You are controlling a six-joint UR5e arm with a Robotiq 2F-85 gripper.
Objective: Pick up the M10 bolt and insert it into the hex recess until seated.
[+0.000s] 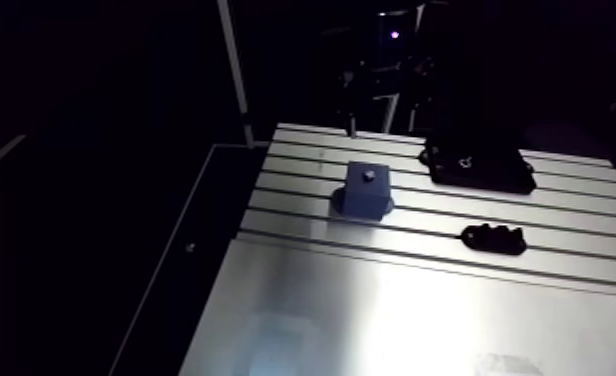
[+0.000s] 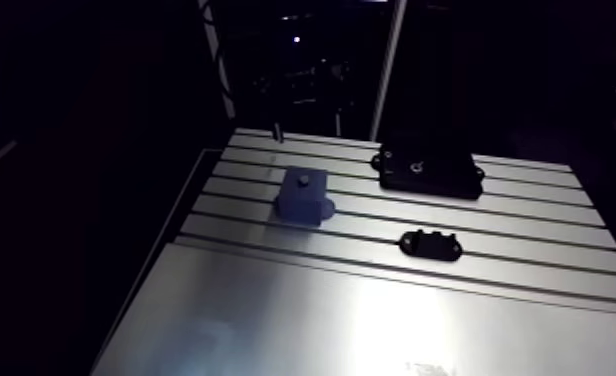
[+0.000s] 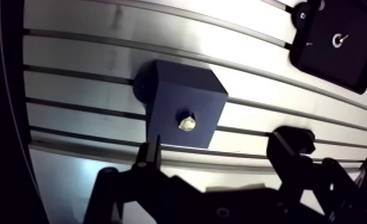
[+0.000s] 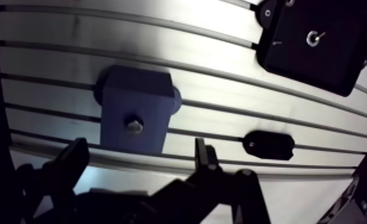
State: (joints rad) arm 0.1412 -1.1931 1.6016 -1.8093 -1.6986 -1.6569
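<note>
Arm view: the blue block [image 1: 368, 195] sits on the slotted surface [image 1: 372, 310] with the bolt [image 1: 370, 175] head showing in its top. A black plate [image 1: 477, 165] and a small black clip [image 1: 493, 238] sit off to one side of it. Wrist view: my tool [image 3: 221, 149] is spread wide and pinching nothing. The bolt sits in the block just ahead of its gap.

Slotted aluminium table [image 1: 372, 300], flat black plate [image 1: 477, 165] near its far edge; small black knobbed piece [image 1: 494, 238] lying apart
</note>
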